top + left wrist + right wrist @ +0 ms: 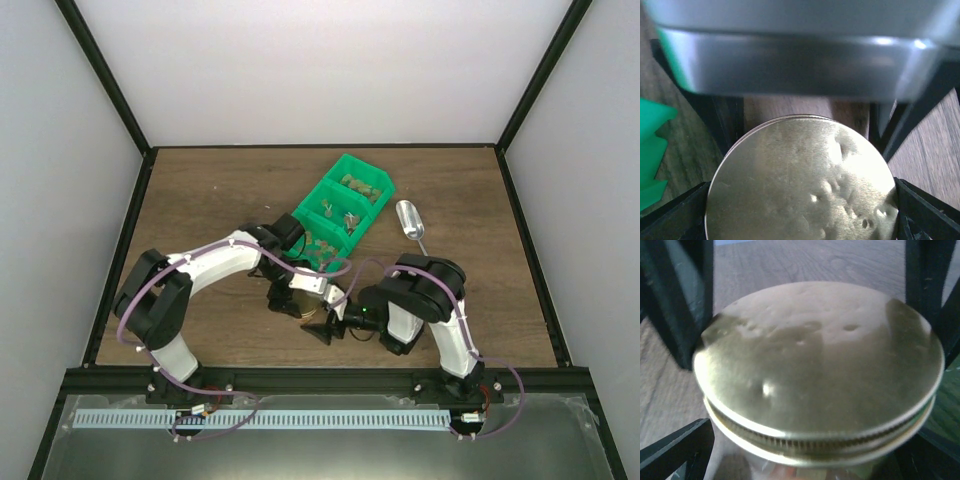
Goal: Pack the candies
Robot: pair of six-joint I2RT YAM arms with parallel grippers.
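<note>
Two tools meet over one jar (735, 462) near the middle of the surface (200, 190). Its tan lid (815, 355) already sits on top. I judge the step in hand to be the closing of the jar, late in the packing.

The right tool (800, 295) stands spread wide, one finger to each side of the lid. Wood shows past the left finger, so it looks released rather than clamped. The left tool (802, 130) also straddles the lid with its fingers wide and close against the rim. Whether they press on it or only flank it, I cannot tell.

The ridged band under the lid still shows. The next move therefore seems to call for the right tool to close low on the jar and steady it, while the left tool turns the lid.

Many candies (360, 183) remain in the compartments of the green bin (388, 192), just beyond the arms. The metal scoop (409, 220) lies beside the bin.

Only the top view shows the bin's contents and the scoop, and there the arms hide most of the jar. Only the right wrist view shows the lid's threaded edge and a blurred hint of something inside the glass. The left wrist view looks straight down on the dented lid face, with a corner of the bin at its left.
</note>
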